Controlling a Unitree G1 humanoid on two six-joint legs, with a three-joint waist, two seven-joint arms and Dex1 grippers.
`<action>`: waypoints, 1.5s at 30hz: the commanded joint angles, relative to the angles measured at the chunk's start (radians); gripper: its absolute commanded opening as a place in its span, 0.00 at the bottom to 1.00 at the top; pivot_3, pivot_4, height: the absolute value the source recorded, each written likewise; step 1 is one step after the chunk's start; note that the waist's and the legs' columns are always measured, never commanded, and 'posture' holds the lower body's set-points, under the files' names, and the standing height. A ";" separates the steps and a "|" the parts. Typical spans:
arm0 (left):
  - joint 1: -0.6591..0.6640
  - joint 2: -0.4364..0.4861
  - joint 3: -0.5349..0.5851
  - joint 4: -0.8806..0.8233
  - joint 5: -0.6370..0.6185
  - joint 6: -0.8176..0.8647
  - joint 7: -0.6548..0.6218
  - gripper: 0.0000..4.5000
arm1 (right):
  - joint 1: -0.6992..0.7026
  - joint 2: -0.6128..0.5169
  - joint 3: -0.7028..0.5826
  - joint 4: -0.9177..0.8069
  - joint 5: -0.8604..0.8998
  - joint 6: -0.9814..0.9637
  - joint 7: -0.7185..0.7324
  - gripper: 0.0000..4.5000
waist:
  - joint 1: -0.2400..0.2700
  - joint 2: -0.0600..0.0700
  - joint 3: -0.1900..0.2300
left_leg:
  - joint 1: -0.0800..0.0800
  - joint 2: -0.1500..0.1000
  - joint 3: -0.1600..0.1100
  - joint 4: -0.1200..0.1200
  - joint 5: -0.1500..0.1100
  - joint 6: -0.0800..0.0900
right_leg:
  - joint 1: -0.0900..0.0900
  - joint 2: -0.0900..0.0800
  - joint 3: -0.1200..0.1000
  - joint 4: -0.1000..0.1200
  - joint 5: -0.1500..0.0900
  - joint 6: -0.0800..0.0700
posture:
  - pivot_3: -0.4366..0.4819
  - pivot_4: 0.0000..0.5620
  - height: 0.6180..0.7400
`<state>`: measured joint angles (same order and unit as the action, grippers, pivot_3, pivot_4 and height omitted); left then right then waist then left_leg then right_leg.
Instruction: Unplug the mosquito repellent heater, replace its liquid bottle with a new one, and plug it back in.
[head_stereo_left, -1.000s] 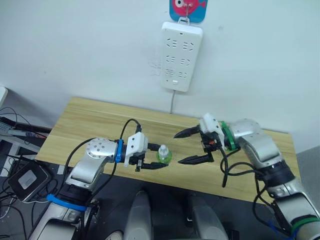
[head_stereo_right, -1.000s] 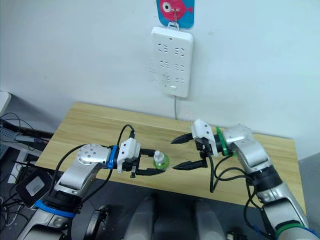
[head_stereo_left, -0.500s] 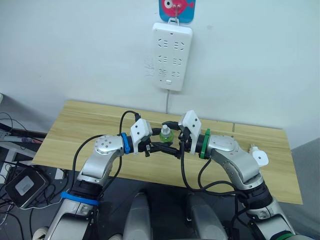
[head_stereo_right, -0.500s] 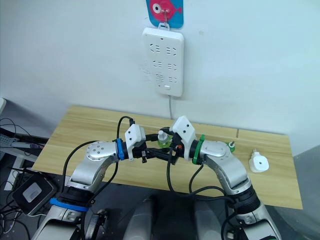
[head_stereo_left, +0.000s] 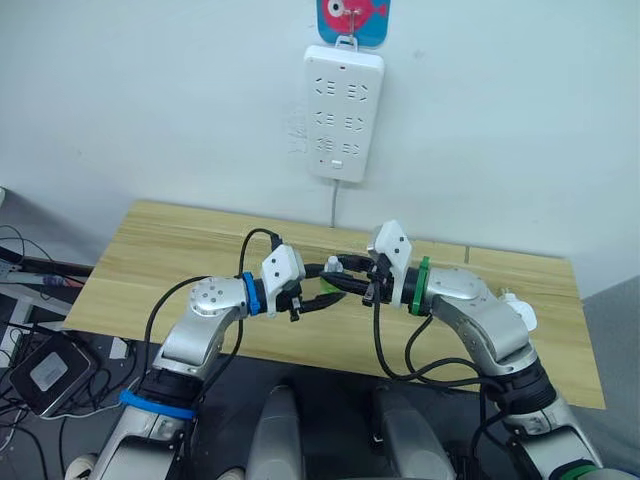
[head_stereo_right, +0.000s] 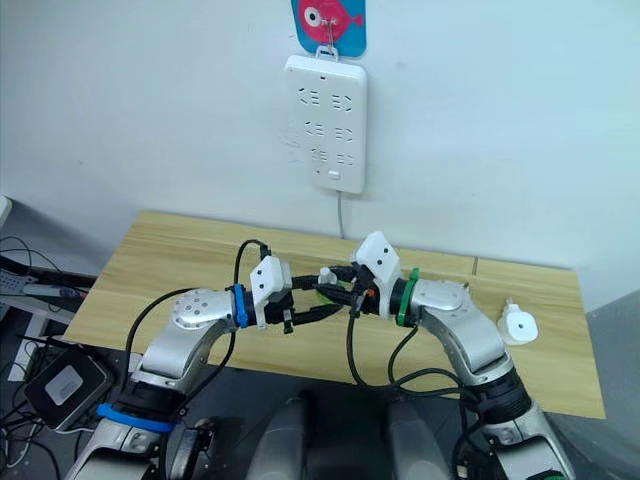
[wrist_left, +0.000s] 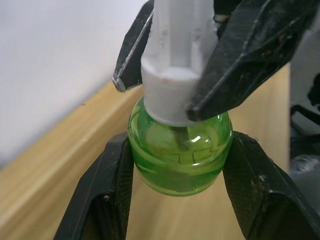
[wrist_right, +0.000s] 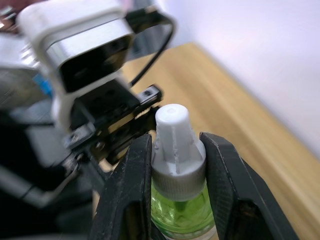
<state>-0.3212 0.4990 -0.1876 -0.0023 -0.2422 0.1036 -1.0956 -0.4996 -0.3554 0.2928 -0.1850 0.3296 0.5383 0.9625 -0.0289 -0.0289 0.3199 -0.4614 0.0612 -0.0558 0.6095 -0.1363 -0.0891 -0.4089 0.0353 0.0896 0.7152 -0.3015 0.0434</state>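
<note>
**Cap removal on the new bottle**

The small green glass liquid bottle (wrist_left: 180, 155) hangs between both pincers: left pincer (wrist_left: 177, 195) clamped on its body, right pincer (wrist_right: 172, 165) clamped on its white ribbed plastic cap (wrist_right: 176, 145). The white rounded plug-in heater (head_stereo_right: 518, 324) lies on the wooden worktop (head_stereo_right: 180, 250), behind the right pincer's arm. Likely next: twisting the cap off.
</note>
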 joint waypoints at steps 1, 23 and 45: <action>0.018 0.017 -0.065 -0.105 -0.033 -0.024 -0.100 0.49 | -0.068 -0.015 0.068 0.021 0.092 -0.094 0.286 0.24 | 0.000 0.000 0.000 | 0.001 0.000 0.000 0.000 0.000 0.000 | 0.001 0.000 0.000 0.000 0.000 0.000 | 0.54 0.45 1.00; -0.011 0.048 0.051 -0.018 -0.059 -0.003 -0.077 0.49 | 0.007 -0.159 -0.060 -0.002 0.037 -0.128 0.255 1.00 | 0.019 0.000 -0.002 | 0.003 0.000 0.000 0.000 0.000 0.000 | 0.003 0.000 0.000 0.000 0.000 0.000 | 0.54 0.41 1.00; -0.047 0.032 0.050 0.023 -0.049 -0.018 -0.046 0.49 | 0.067 -0.082 -0.154 -0.129 0.040 0.049 -0.118 1.00 | 0.003 -0.003 -0.017 | 0.004 0.000 0.001 -0.001 0.000 0.000 | 0.003 0.000 0.001 0.000 0.000 0.000 | 0.51 0.40 1.00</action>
<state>-0.3681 0.5265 -0.1474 0.0369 -0.2776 0.1018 -1.1297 -0.4414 -0.4135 0.1933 -0.2651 0.3366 0.5753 0.8243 -0.0264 -0.0320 0.3030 -0.4575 0.0615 -0.0550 0.6090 -0.1365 -0.0889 -0.4059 0.0358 0.0904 0.7154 -0.3017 0.0434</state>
